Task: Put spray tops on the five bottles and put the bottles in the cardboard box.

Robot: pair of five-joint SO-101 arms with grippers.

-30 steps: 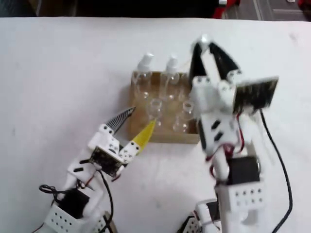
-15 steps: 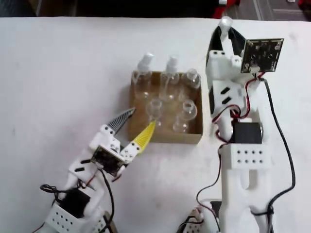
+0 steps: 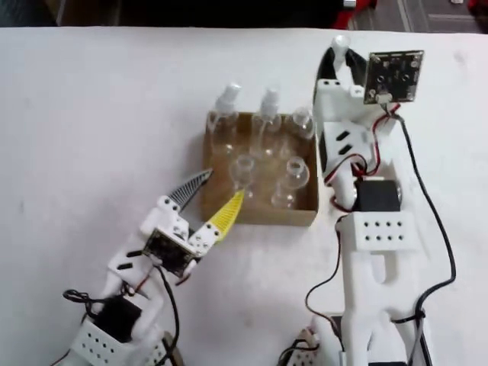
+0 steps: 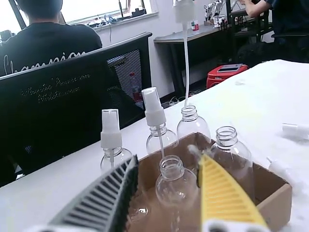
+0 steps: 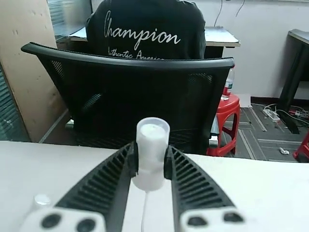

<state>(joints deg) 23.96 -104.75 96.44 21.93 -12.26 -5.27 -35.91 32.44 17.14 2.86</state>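
The cardboard box (image 3: 258, 215) holds five clear bottles. The two at its back left, bottle (image 3: 226, 122) and bottle (image 3: 267, 126), wear white spray tops (image 4: 110, 129). The back right bottle (image 3: 303, 120) and the two front bottles (image 3: 244, 169) are uncapped. My right gripper (image 3: 341, 55) is high beyond the box's back right corner, shut on a spray top (image 5: 152, 145). Its thin tube (image 4: 186, 67) hangs toward the back right bottle (image 4: 193, 123). My left gripper (image 3: 223, 184) stands open at the box's front left corner, its yellow finger (image 4: 219, 193) beside a front bottle (image 4: 174, 181).
A loose white spray top (image 4: 294, 129) lies on the table to the right of the box, and another white piece (image 4: 277, 166) sits close by the box's corner. A small cap (image 5: 41, 199) lies on the white table. A black chair with a person stands behind the table.
The right arm swung up and away from over the box's right side toward the back right, then eased slightly left, still holding the spray top. The left arm has not moved.
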